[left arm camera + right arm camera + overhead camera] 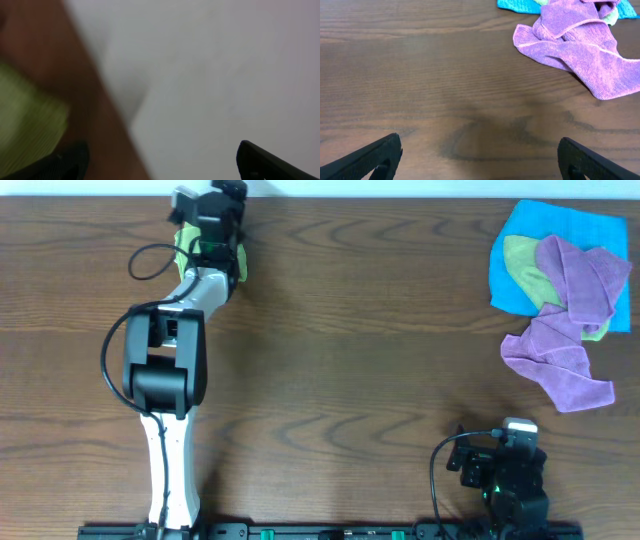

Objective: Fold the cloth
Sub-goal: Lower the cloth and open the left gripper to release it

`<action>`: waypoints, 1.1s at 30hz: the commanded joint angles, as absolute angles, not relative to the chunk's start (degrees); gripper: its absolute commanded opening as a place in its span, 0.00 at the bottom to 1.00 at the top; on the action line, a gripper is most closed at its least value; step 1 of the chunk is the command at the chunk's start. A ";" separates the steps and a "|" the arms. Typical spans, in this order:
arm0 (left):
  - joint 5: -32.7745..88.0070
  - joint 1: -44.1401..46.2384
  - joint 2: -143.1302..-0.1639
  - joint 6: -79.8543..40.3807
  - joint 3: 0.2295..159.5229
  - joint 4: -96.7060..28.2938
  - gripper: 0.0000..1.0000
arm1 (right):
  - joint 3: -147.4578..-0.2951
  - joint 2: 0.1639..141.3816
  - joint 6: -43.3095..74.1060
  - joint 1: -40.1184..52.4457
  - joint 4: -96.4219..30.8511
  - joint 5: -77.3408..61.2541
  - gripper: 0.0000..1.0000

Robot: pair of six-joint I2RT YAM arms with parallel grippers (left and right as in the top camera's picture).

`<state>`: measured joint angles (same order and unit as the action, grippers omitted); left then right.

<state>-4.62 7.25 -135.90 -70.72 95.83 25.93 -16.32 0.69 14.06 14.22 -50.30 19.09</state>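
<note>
Your left arm (pixel 165 360) reaches from the bottom edge of the overhead view up into the upper left corner. There its wrist sits over the cloth (pixel 183 242), so only lime-green slivers show on either side of the black housing, close to the table's (pixel 350 330) top edge. In the left wrist view, which is badly blurred, the cloth (pixel 25 120) fills the left side of the frame and lies on the brown wood just beside the left finger. The table edge runs diagonally through the middle, with a pale surface beyond it. Your left gripper (pixel 162 146) is spread wide, one finger in each bottom corner of that view and nothing between them. You cannot tell from the blur whether the left finger touches the cloth. Your right arm (pixel 505 475) is tucked in the lower right of the overhead view, well apart from the cloth. The right gripper (pixel 479 140) is spread wide too, over bare wood. In the upper right of the overhead view lies a pile of other cloths. A blue cloth (pixel 570 230) is at the bottom, a duller yellow-green cloth (pixel 525 270) lies on it, and a crumpled purple cloth (pixel 565 340) is draped across both and spills down onto the table. The right wrist view shows that purple cloth (pixel 580 45) in its upper right.
</note>
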 commanded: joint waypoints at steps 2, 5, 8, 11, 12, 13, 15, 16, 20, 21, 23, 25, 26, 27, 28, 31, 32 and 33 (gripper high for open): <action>-1.85 8.19 -135.41 -74.76 95.72 14.46 0.95 | -16.08 0.36 14.74 15.03 -50.41 19.44 0.99; -0.45 7.90 -135.41 -74.52 95.72 9.17 0.95 | -16.08 0.36 14.74 15.03 -50.41 19.44 0.99; 0.05 7.51 -135.41 -73.25 95.72 8.95 0.95 | -16.08 0.36 14.76 15.03 -50.41 19.46 0.99; -0.36 7.01 -135.41 -73.28 95.72 8.93 0.95 | -16.08 0.36 14.74 15.03 -50.41 19.46 0.99; -0.21 6.90 -135.37 -73.23 95.72 9.47 0.95 | -16.08 0.36 14.74 15.03 -50.41 19.44 0.99; 0.21 6.81 -135.20 -72.97 95.72 10.22 0.95 | -16.08 0.36 14.76 15.03 -50.41 19.44 0.99; 1.76 6.79 -134.30 -69.41 95.72 13.56 0.95 | -16.08 0.36 14.74 15.03 -50.41 19.44 0.99; 2.15 6.79 -133.67 -68.25 95.72 14.61 0.95 | -16.08 0.36 14.76 15.03 -50.41 19.44 0.99; 4.51 6.79 -130.65 -64.34 95.72 14.79 0.95 | -16.08 0.36 14.74 15.03 -50.41 19.46 0.99; 6.11 6.79 -129.67 -62.81 95.72 14.11 0.95 | -16.08 0.36 14.74 15.03 -50.41 19.44 0.99; 8.32 6.79 -127.50 -61.82 95.72 9.54 0.95 | -16.08 0.36 14.74 15.03 -50.41 19.44 0.99; 8.49 6.79 -125.73 -61.69 95.72 4.10 0.95 | -16.08 0.36 14.74 15.03 -50.41 19.44 0.99; 8.47 6.79 -124.86 -61.69 95.72 1.39 0.95 | -16.08 0.36 14.76 15.03 -50.41 19.44 0.99; 8.51 6.79 -123.81 -61.73 95.72 -2.02 0.95 | -16.08 0.36 14.76 15.03 -50.41 19.44 0.99; 8.60 6.79 -123.00 -61.76 95.72 -4.78 0.95 | -16.08 0.36 14.74 15.03 -50.41 19.46 0.99; 8.40 6.79 -119.48 -63.64 95.72 -15.86 0.95 | -16.08 0.36 14.76 15.03 -50.41 19.44 0.99; 7.99 6.79 -118.02 -63.64 95.72 -19.35 0.95 | -16.08 0.36 14.74 15.03 -50.41 19.44 0.99; 7.42 6.79 -116.66 -63.61 95.72 -22.17 0.95 | -16.08 0.36 14.76 15.03 -50.41 19.44 0.99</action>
<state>7.77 7.01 -120.46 -63.64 95.59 -19.20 -16.32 0.69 14.06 14.22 -50.28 19.07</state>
